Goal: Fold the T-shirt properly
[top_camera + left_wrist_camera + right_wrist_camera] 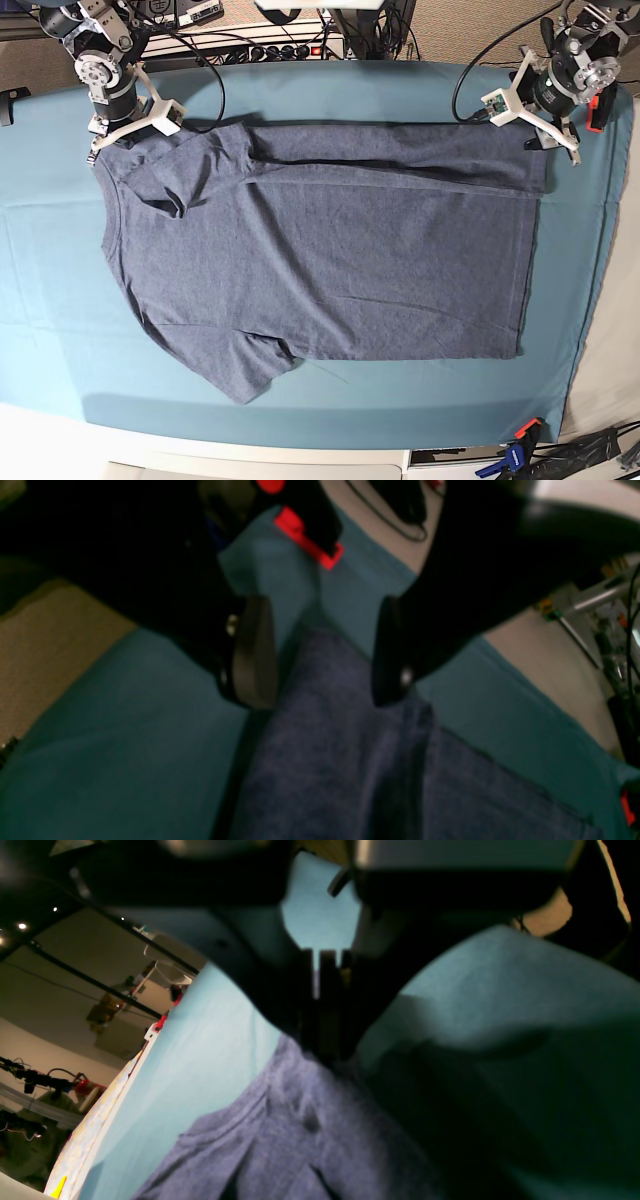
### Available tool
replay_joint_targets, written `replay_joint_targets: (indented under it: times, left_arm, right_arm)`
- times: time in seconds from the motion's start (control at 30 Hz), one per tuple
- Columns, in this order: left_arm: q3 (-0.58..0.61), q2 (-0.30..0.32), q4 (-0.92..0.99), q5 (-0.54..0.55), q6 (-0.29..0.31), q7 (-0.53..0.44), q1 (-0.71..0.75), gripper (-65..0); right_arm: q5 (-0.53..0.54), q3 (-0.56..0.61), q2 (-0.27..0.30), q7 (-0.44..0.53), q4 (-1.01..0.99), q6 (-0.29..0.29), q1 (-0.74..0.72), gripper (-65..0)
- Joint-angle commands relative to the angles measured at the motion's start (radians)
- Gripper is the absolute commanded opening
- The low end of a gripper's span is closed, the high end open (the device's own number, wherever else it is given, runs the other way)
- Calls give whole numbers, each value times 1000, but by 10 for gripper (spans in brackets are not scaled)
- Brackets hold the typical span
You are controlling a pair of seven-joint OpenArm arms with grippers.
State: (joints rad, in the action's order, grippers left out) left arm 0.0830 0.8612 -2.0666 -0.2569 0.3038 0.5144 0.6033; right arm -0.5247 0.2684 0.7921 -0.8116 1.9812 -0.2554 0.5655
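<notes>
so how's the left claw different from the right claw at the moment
The left claw is open, its pads apart with the T-shirt hem between them, not yet gripped. The right claw is shut, pinching the shirt's cloth. In the base view the left claw sits at the hem corner on the right, the right claw near the collar and shoulder on the left. Both work the shirt's far edge, over the teal table cloth.

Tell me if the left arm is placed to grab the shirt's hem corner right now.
Probably yes. The left gripper hangs open right over the T-shirt corner, its fingers straddling the fabric edge, with nothing between them and the cloth.
</notes>
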Motion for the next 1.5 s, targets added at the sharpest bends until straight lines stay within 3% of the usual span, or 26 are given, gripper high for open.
replay_joint_targets:
  times: [0.0,0.23,0.5,0.8,1.0,1.07,1.13,1.33,1.47]
  left_arm:
    - [-9,14,-8,-5,-13,-14,1,-326]
    - [-9,14,54,-29,-15,-61,0,-326]
    - [-9,14,78,-55,-80,-76,0,-329]
    - [-9,11,107,-54,-82,-97,0,-367]
    - [-9,11,109,-53,-82,-97,0,-467]
    - [-9,11,109,-52,-82,-97,0,-534]
    - [-9,11,109,-35,-82,-97,0,-648]
    - [-9,-11,109,-23,-126,-96,-8,-650]
    - [-9,-10,102,7,-122,-64,-8,-650]
  right_arm:
    - [-14,-8,14,-5,11,11,0,-650]
    - [-14,-8,14,2,11,11,-1,-650]
    - [-14,-8,14,10,11,12,-1,-650]
    - [-14,-8,14,11,11,12,-1,-650]
    - [-14,-8,14,11,11,12,-1,-650]
    - [-14,-8,14,12,11,12,-1,-650]
    - [-14,-8,14,13,11,12,-1,-650]
    - [-14,-8,14,21,11,13,-1,-650]
    - [-14,-8,14,21,11,13,0,-650]
